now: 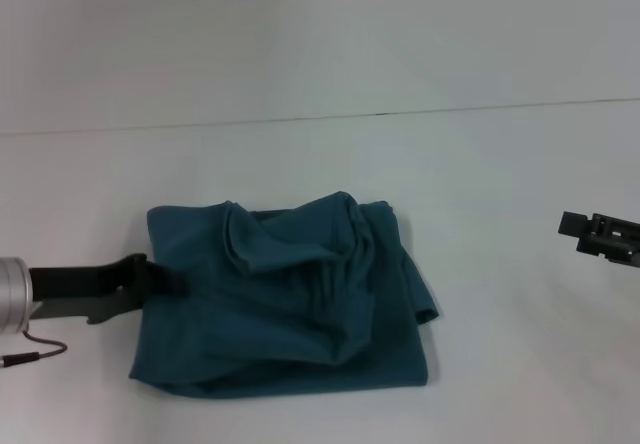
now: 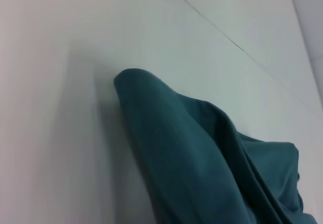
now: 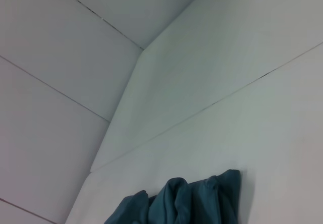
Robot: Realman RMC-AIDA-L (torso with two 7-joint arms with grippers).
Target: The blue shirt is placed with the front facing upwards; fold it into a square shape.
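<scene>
Lower centre of frame, on white surface [image 1: 300, 154]: blue shirt [image 1: 285, 299], rumpled, roughly folded. At its left edge: left end effector [image 1: 160, 279], fingers indistinct. Far right, apart: right end effector [image 1: 600, 234], state unclear.

Rumpled blue shirt [image 2: 202, 158], seemingly on table [image 2: 75, 57]

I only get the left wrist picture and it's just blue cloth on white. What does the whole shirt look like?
Observer: In the head view the blue shirt is a rumpled, roughly square bundle on the white table, not neat.
Operator: Where's the left end effector?
Observer: The left end effector is at the shirt's left edge, touching the cloth.
Operator: And the other arm?
Observer: The right end effector hangs off to the right, apart from the shirt.
</scene>
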